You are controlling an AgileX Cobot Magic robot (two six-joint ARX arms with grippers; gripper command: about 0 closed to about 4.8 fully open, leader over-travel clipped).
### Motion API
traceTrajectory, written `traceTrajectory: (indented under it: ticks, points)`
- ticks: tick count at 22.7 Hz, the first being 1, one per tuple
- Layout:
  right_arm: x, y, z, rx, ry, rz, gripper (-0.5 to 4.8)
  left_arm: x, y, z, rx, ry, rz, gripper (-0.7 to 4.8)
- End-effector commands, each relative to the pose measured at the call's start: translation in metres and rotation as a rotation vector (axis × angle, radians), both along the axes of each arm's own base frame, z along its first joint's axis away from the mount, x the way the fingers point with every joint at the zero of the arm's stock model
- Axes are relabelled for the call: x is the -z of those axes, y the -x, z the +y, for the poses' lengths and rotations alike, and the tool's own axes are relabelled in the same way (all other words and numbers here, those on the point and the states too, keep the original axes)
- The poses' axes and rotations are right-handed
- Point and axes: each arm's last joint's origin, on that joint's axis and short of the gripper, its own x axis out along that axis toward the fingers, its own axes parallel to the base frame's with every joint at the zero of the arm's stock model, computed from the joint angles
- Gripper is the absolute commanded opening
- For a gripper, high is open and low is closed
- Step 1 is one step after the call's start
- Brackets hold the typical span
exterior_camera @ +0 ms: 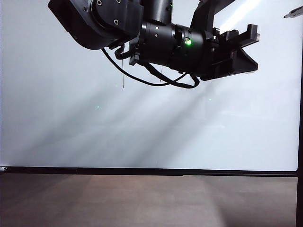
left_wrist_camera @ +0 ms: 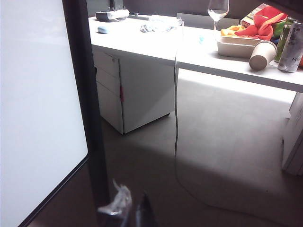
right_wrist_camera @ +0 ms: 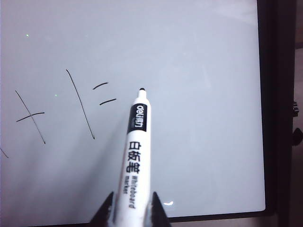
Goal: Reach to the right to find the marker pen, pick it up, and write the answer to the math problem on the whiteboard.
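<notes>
My right gripper [right_wrist_camera: 131, 208] is shut on the marker pen [right_wrist_camera: 135, 151], a white barrel with black print. Its dark tip hangs just right of the equals sign; I cannot tell whether it touches. The math problem [right_wrist_camera: 80, 104] shows a plus, a tall slanted one and the equals strokes on the whiteboard [right_wrist_camera: 199, 94]. Right of the equals sign the board is bare white, with the answer not in view. In the exterior view the marker pen [exterior_camera: 293, 13] pokes in at the top right corner of the whiteboard [exterior_camera: 142, 127]. My left gripper [left_wrist_camera: 130, 209] sits beside the board's frame, its jaws dark and blurred.
A bulky black arm [exterior_camera: 156, 33] crosses the top of the exterior view and hides the writing. Beyond the board's black frame [left_wrist_camera: 87, 94] stand a white desk [left_wrist_camera: 189, 54] with a drawer cabinet [left_wrist_camera: 137, 94], a wine glass [left_wrist_camera: 218, 9], a paper cup [left_wrist_camera: 262, 54] and a hanging cable [left_wrist_camera: 176, 118].
</notes>
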Motion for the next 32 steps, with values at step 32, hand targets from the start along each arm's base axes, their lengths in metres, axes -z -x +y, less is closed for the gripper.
traceTrajectory:
  ticks: [32]
  points:
    - [-0.004, -0.087, 0.011, -0.222, 0.16, -0.063, -0.09, -0.024, -0.025, 0.021, -0.473, 0.181, -0.144, 0.27]
